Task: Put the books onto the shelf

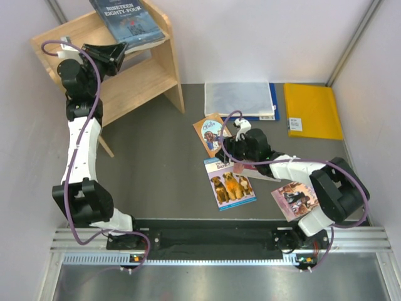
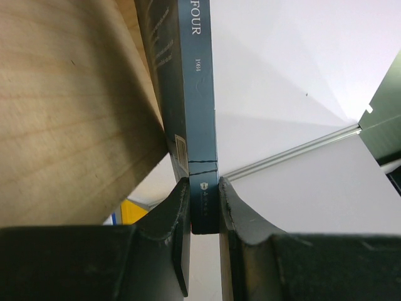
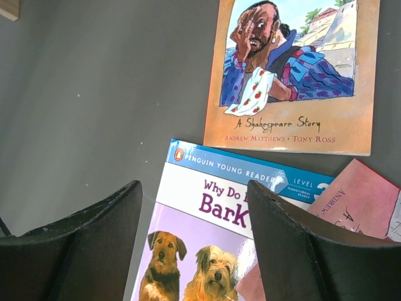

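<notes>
The shelf [image 1: 168,70] stands at the far left corner of the table [image 1: 150,163]; the dark blue book [image 1: 128,22], its cover reading "Nineteen Eighty-Four", lies cover up over the top board, one corner jutting past the side panel; the left gripper [image 1: 114,55] reaches up to it, and the left wrist view shows its jaws drawn narrow and clamped on the book's thin edge, one finger [image 2: 178,210] on each face, with the pale wood of the shelf close alongside

The other books lie flat near the middle of the table, towards the near edge; the orange-brown book [image 1: 210,133] is farthest back; the light blue dog book [image 1: 230,185] lies just nearer, and a maroon-red book [image 3: 362,195] shows beside it, partly on top of it; the pink-purple book [image 1: 293,199] rests by the right arm's base; the right gripper [image 1: 233,150] hangs above the dog book with its jaws wide apart, holding nothing

Along the far edge lie a grey-white folder [image 1: 241,99] and, to its right, a yellow envelope [image 1: 311,110]
</notes>
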You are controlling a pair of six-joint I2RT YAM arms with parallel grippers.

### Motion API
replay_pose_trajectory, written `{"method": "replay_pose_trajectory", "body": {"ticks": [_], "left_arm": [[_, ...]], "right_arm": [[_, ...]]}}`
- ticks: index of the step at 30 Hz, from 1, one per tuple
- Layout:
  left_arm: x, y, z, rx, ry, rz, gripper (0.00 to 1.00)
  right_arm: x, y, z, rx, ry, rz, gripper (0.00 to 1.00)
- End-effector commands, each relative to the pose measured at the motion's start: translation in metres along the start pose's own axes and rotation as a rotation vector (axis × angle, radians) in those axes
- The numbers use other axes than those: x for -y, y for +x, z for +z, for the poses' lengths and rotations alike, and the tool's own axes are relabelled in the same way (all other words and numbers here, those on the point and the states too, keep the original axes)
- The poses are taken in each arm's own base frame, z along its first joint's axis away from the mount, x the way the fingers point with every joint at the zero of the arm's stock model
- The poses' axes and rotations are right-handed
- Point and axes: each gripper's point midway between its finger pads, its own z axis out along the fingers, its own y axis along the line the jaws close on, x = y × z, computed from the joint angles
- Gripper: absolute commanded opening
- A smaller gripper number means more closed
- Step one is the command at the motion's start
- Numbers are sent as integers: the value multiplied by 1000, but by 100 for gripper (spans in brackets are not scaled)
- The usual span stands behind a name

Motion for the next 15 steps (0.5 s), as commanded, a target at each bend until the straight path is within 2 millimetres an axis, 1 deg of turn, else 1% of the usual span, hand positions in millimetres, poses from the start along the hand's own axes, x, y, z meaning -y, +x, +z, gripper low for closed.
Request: {"method": "replay_pose_trajectory", "body": {"ticks": [1,4,6,8,12,15], "left_arm": [[63,9,-19,12,170,75,0],[59,21,-16,-8,165,56,0],[61,31,-13,-33,170,49,0],[59,34,-11,-37,162,43,0],[53,28,-8,-1,135,28,0],[53,23,-8,31,131,12,0]], "right_arm": [[-8,-9,4,30,-21,-18,68],[-8,-7,4,26,-17,-17,67],[-8,-5,4,24,-15,-16,68],[-8,-4,3,21,-13,-15,68],[-7,-4,3,22,-12,-14,67],[-8,-2,4,19,-14,-12,67]]}}
